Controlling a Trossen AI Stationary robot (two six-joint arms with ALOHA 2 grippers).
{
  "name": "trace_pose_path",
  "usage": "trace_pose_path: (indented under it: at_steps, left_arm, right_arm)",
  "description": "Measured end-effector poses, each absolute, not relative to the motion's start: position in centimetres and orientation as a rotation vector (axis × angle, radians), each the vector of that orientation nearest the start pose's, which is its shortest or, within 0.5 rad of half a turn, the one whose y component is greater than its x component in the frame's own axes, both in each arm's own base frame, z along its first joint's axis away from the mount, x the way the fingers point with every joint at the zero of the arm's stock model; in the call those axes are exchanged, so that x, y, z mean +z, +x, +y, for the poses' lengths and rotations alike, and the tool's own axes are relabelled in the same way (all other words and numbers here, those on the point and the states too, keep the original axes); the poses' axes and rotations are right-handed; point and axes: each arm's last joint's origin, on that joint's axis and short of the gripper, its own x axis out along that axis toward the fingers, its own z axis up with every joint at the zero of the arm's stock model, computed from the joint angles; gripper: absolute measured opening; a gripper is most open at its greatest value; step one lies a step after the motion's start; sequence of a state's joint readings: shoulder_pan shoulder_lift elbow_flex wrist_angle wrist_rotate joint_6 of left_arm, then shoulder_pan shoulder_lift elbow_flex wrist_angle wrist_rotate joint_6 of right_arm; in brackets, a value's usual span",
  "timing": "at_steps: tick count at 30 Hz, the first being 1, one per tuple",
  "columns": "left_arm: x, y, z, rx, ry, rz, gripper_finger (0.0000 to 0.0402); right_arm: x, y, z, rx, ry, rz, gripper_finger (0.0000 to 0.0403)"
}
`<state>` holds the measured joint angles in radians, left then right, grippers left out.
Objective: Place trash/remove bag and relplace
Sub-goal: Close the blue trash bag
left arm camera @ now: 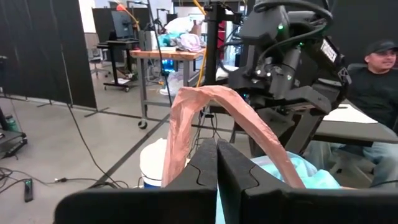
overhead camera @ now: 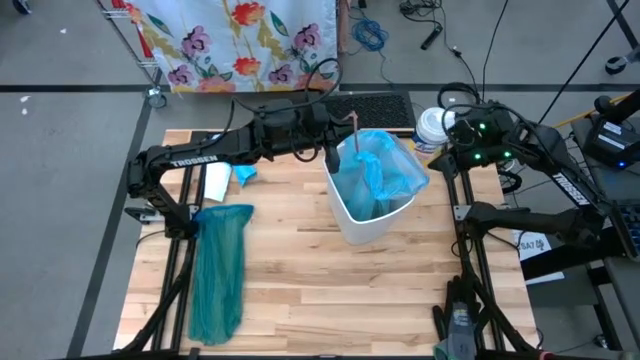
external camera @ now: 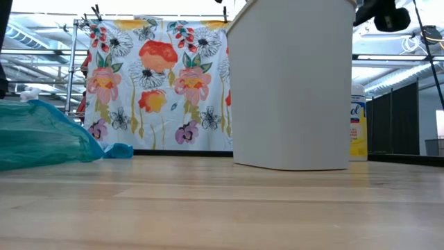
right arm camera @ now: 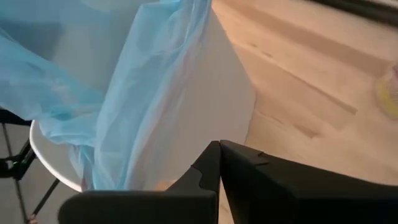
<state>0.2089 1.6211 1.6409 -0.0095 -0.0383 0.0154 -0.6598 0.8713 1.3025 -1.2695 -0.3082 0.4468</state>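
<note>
While left gripper [left arm camera: 217, 180] hovers over white bin [overhead camera: 368, 222], fingers [left arm camera: 199, 168] pressed together pinch pinkish plastic drawstring of blue bag — arching above them; right gripper [right arm camera: 219, 180] fingers pressed together beside blue bag [right arm camera: 124, 106].

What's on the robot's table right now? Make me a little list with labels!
Bin: white bin, upright, mid-table.
Bag: pale blue bag, bunched inside the bin and spilling over its rim.
Left claw: shut, at the bin's rim, with a pink strip looping up by its tips; whether it pinches the strip is unclear.
Right claw: shut, beside the bin, holding nothing visible.
Other bag: teal bag, lying flat on the table's left side.
Extra: wipes tub behind the bin.
</note>
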Motion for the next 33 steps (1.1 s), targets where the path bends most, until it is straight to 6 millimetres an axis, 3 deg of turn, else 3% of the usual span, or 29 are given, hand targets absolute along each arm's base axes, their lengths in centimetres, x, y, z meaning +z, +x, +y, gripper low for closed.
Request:
trace_pose_path:
  at_steps: [5,12,20,27,30,33]
  left_arm:
    - [43.3,36.5,7.9,0.248,0.016,-0.008,0.0]
    - [43.3,36.5,7.9,0.248,0.016,-0.005,0.0]
    - [43.2,36.5,7.9,0.248,0.041,0.007,0.0]
    - [42.9,36.5,7.9,0.247,0.039,0.034,0.0]
    - [42.9,36.5,7.9,0.247,0.038,0.034,0.0]
    - [42.8,36.6,7.7,0.242,0.037,0.04,0.0]
  right_arm:
    - [38.9,11.1,-6.8,-0.452,0.8,0.694,0.0]
    - [41.4,13.5,-7.5,-0.275,0.671,0.405,0.0]
    - [41.6,14.8,-8.2,-0.211,0.658,0.365,0.0]
    - [40.4,12.0,-8.0,-0.469,0.681,0.493,0.0]
    - [39.5,10.2,-7.1,-0.585,0.705,0.597,0.0]
    - [39.0,8.3,-5.7,-0.615,0.711,0.542,0.0]
